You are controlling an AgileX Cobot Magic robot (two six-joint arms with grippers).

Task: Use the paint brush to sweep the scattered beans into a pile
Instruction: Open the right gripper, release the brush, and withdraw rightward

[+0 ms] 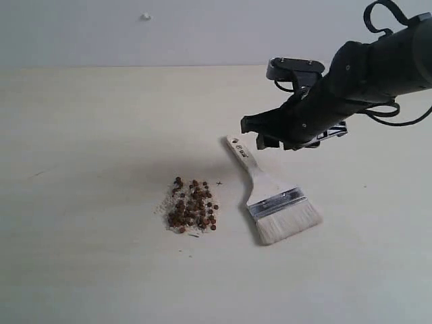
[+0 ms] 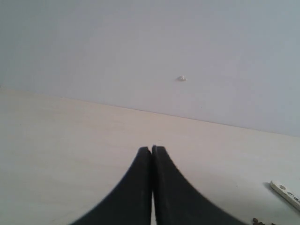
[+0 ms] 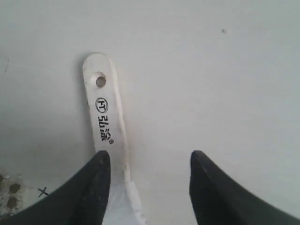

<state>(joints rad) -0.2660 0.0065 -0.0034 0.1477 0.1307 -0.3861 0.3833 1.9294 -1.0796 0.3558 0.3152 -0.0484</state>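
The paint brush (image 1: 270, 194) lies flat on the table, its pale handle with the hole pointing away and its white bristles nearest the front. To its left the reddish-brown beans (image 1: 192, 208) sit gathered in one small heap among whitish crumbs. My right gripper (image 1: 263, 135) hovers just above the handle's end with its jaws wide apart and nothing between them. In the right wrist view the handle (image 3: 105, 112) runs under one finger and the gripper (image 3: 150, 157) is open. My left gripper (image 2: 152, 149) is shut and empty over bare table, and the brush handle's end (image 2: 286, 193) shows at that view's edge.
The pale table (image 1: 88, 148) stretches wide on every side of the heap. A small black cross mark (image 1: 219, 183) is drawn on the table between beans and brush. A grey wall (image 1: 169, 30) rises behind, with a small white speck (image 1: 145, 16) on it.
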